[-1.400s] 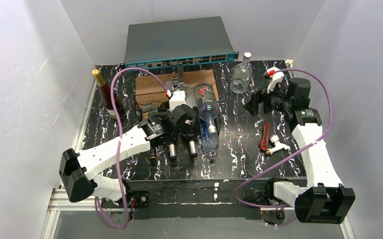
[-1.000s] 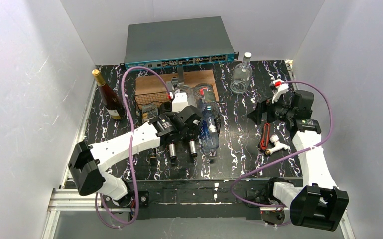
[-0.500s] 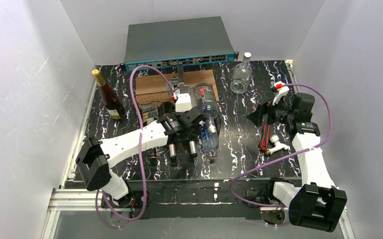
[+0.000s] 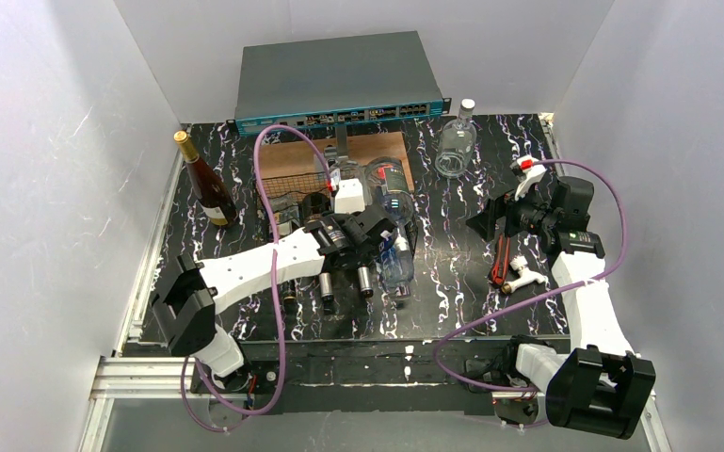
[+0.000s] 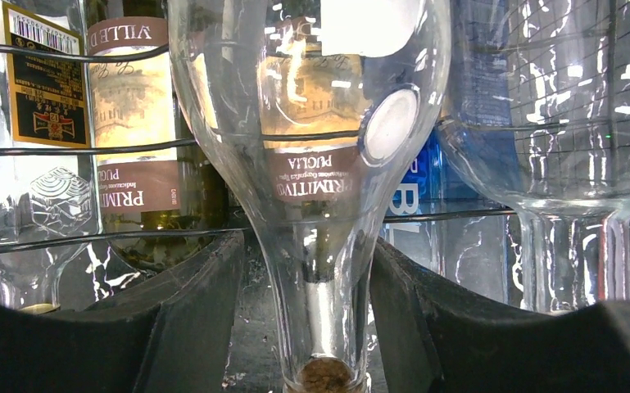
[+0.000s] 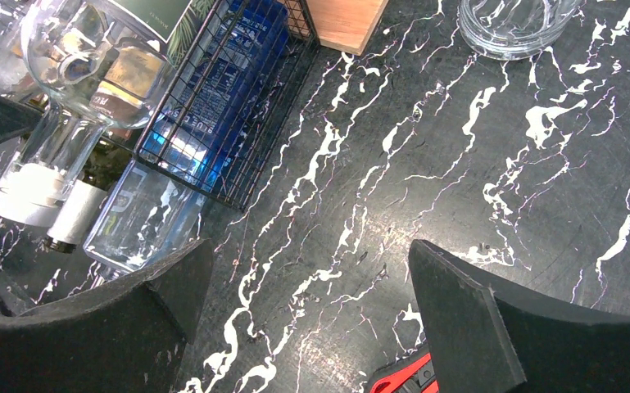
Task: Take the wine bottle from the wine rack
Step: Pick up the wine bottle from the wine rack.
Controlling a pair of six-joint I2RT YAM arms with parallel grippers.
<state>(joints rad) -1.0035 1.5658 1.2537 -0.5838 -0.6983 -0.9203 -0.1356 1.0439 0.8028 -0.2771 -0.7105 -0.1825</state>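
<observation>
The wine bottle (image 5: 311,123) is clear glass with a rounded shoulder tapering to a slim neck. A cork sits in its mouth, and a tan label with a brown band shows through the glass. It lies on its side in the wine rack (image 4: 287,186), which stands around the middle of the table's far half. Its long axis runs from the far edge to the near edge, base toward the far edge and neck toward the near edge. The left gripper (image 5: 307,246) is open around the wine bottle, its black fingers (image 5: 188,311) on either side where the neck widens into the shoulder. A dark bottle (image 5: 131,123) with a label lies just beside it in the rack, and another clear bottle (image 5: 557,98) lies on the other side. A wooden board (image 4: 367,149) lies behind the rack. The right gripper (image 6: 309,254) hangs released, jaws wide, over bare table (image 6: 475,164) near the right edge, with a red-handled tool (image 6: 397,381) under it. An upright bottle (image 4: 202,184) with a gold cap stands near the left edge.
</observation>
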